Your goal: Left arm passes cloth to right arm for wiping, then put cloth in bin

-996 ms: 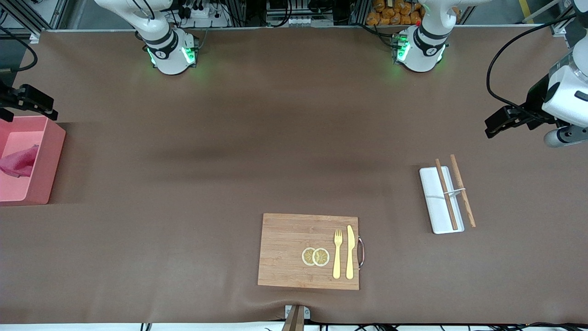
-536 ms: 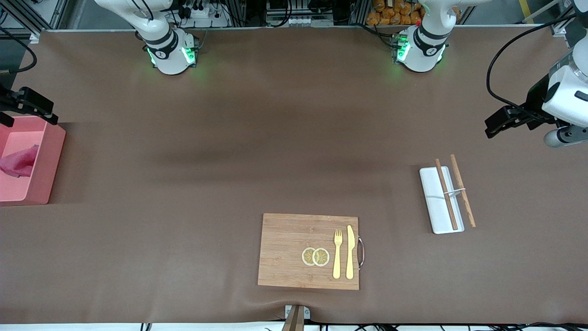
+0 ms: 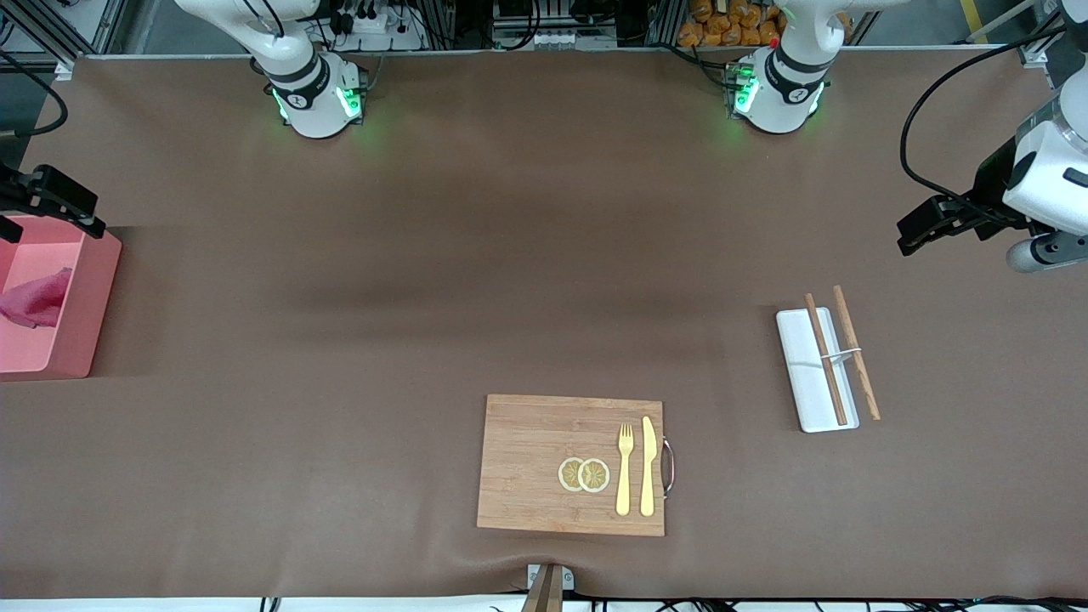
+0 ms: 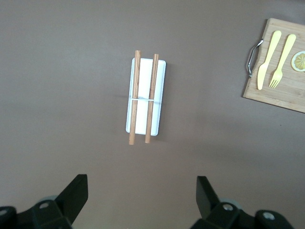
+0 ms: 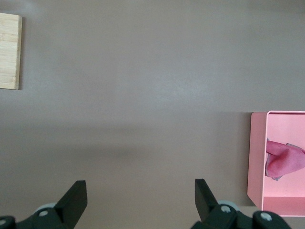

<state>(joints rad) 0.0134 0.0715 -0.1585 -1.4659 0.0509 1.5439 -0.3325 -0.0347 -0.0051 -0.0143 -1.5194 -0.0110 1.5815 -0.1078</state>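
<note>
**Cloth in bin, both grippers empty**

Nearest the front camera lies the cutting board [image 3: 571,464] with fork [image 3: 625,469] and knife [image 3: 648,466]. At its two o'clock sits the white tray [image 3: 807,374] with chopsticks [image 3: 841,353]. At ten o'clock, the cloth [image 3: 34,299] lies crumpled inside the bin [image 3: 89,297]. The right gripper [image 5: 140,200] hangs spread wide above the table beside the bin; the left gripper [image 4: 142,200] waits, equally wide, above the table near the tray.

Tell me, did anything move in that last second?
Only slightly. The right gripper, open and empty, shifted a little by the bin's corner. The cloth stayed crumpled in the bin. The left gripper stayed open above the table near the tray; nothing else shifted.
</note>
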